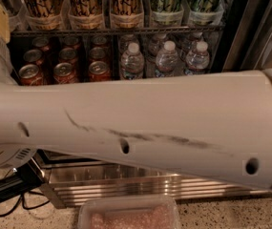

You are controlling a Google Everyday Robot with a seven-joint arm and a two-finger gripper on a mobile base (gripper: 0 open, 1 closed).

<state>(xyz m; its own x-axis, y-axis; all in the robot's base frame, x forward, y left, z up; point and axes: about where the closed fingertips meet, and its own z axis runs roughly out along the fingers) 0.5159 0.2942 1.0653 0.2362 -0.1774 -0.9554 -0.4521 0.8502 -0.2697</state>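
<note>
Only the arm (150, 123) crosses above the container (126, 213); claw unseen.

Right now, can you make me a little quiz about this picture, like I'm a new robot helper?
1. True or false: the water bottles stand to the right of the cans on the same shelf.
2. What stretches across the middle of the picture?
A) a broom
B) the robot's pale arm
C) a towel
3. Fill in the gap: the clear tub with pink stuff inside sits at the ___ edge of the picture.

Key: 1 true; 2 B; 3 bottom.
One more thing to know: the tool is outside the picture, so you cannot see it here.
</note>
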